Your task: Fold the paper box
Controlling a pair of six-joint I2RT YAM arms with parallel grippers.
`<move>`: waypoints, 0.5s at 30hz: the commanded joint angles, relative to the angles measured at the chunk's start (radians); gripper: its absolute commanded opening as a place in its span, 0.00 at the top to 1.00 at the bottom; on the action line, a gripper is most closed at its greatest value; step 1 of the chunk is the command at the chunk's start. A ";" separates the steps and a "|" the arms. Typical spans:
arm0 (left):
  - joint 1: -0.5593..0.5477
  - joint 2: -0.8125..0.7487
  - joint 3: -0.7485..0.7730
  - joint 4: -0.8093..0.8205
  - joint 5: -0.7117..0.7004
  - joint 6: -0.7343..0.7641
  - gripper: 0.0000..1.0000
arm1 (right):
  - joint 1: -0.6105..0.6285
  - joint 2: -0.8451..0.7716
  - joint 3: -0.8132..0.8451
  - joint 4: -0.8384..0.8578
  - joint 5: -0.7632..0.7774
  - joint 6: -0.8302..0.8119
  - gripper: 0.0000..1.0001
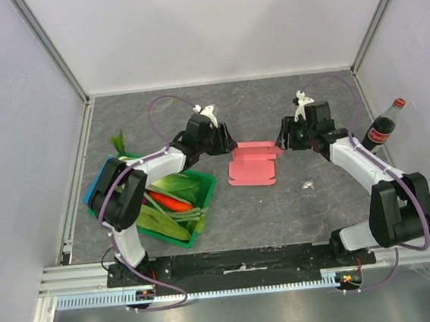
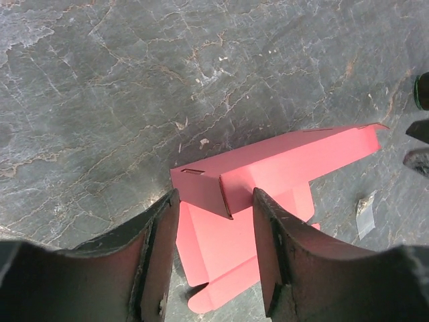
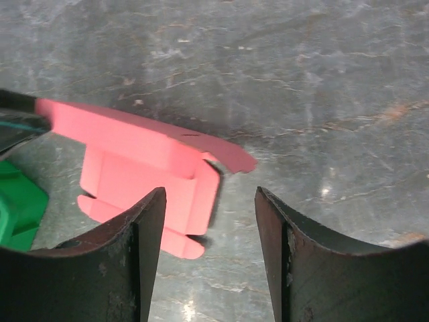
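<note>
Paper box (image 1: 252, 169) on the bench (image 1: 319, 212), one wall raised.
Left gripper (image 2: 216, 196) and right gripper (image 3: 210, 194): jaws open at its ends, gripping nothing.

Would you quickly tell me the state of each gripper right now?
Left gripper: open, jaws either side of the paper box's raised corner.
Right gripper: open, holding nothing.

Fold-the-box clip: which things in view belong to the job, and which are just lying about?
Part of the job:
paper box
left gripper, open beside it
right gripper, open beside it

Just lying about:
green crate of vegetables
cola bottle
small pale scrap
</note>
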 commanded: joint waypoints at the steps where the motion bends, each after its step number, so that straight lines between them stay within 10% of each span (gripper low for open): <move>1: 0.002 0.011 0.010 0.024 0.003 0.008 0.48 | 0.099 -0.084 0.029 0.008 0.039 0.064 0.36; 7: 0.002 -0.002 -0.009 0.030 -0.001 0.008 0.53 | 0.139 0.001 0.075 0.026 0.007 0.119 0.40; 15: -0.051 -0.199 -0.244 0.237 -0.228 0.139 0.36 | 0.111 -0.022 0.094 -0.005 -0.012 0.136 0.39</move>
